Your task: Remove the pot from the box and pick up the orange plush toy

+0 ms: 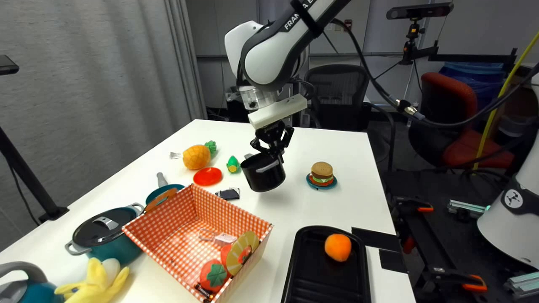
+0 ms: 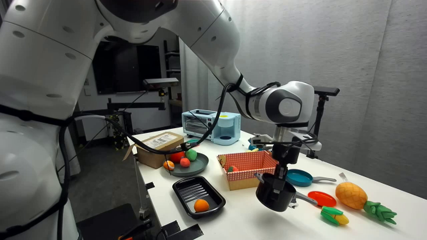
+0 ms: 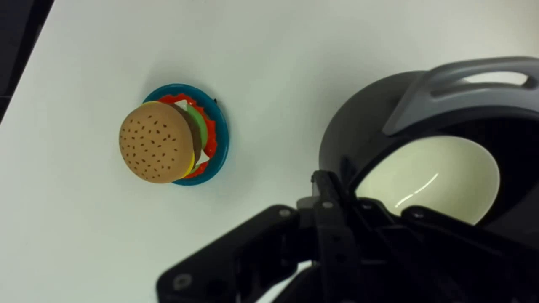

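Note:
The black pot (image 1: 262, 176) hangs a little above the white table, slightly tilted, beyond the red checked box (image 1: 229, 210). My gripper (image 1: 278, 155) is shut on the pot's wall, one finger inside and one outside. In the wrist view the pot (image 3: 429, 172) shows its pale inside and a grey handle, right of my gripper (image 3: 332, 181). In an exterior view the pot (image 2: 265, 195) hangs in front of the box (image 2: 243, 175). The orange plush toy (image 1: 337, 247) lies in the black tray; it also shows in an exterior view (image 2: 201, 205).
The black tray (image 1: 305, 256) stands near the robot's base. A toy burger (image 1: 322, 171) sits on a small blue plate. A teal lidded pot (image 1: 107, 233), a red plate (image 1: 207, 176), a plush pineapple (image 1: 196, 157) and a toy corn (image 1: 233, 164) lie around. Plush food lies in the box.

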